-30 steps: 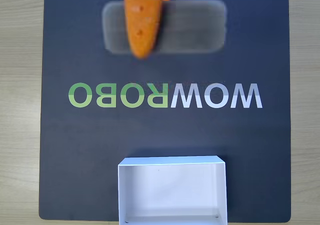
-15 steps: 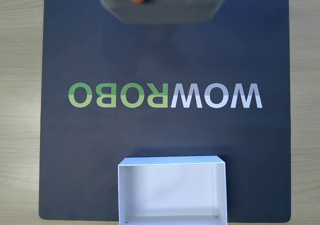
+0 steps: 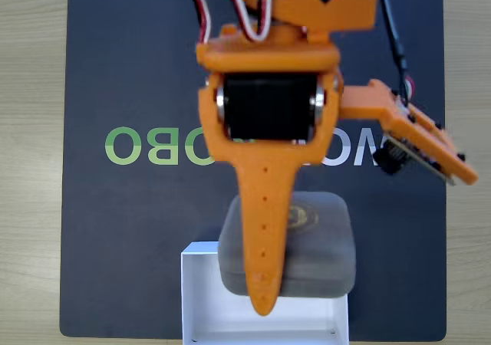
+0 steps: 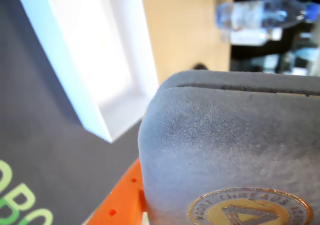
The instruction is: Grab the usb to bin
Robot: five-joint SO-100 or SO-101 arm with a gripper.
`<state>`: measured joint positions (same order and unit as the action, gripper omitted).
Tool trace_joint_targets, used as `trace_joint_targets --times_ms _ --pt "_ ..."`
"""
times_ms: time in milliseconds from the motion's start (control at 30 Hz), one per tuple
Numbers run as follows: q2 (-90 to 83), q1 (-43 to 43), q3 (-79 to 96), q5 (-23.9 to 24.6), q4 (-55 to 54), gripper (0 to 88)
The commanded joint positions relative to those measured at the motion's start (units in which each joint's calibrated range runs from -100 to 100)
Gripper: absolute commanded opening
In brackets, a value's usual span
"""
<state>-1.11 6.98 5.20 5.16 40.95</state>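
Observation:
The usb (image 3: 322, 245) is a dark grey rounded-square case with a round gold emblem (image 3: 301, 217). My orange gripper (image 3: 265, 295) is shut on it. One long finger (image 3: 261, 230) crosses the case's top; the other finger is hidden beneath. The case hangs over the far edge of the bin (image 3: 198, 303), a white shallow box at the mat's bottom edge, and covers much of it. In the wrist view the usb (image 4: 225, 150) sits close up at the right, an orange finger (image 4: 117, 205) shows below it, and the bin (image 4: 70, 75) lies at the upper left.
A dark mat (image 3: 115, 230) with green and white lettering covers a light wooden table (image 3: 31, 169). The wrist camera board (image 3: 422, 142) juts out on the arm's left. A water bottle (image 4: 260, 12) stands on the table beyond the bin.
The arm with the grey case was at the mat's far edge, blurred. It has swung down across the lettering and now holds the case over the bin.

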Motion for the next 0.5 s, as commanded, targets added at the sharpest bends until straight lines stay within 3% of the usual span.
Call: trace_joint_targets --times_ms 0,267,467 --pt "11.2 -0.4 -14.0 1.3 3.4 10.5" --pt "31.9 0.0 -34.9 2.1 12.7 10.7" --pt "43.3 0.3 -47.3 1.7 13.3 10.2"
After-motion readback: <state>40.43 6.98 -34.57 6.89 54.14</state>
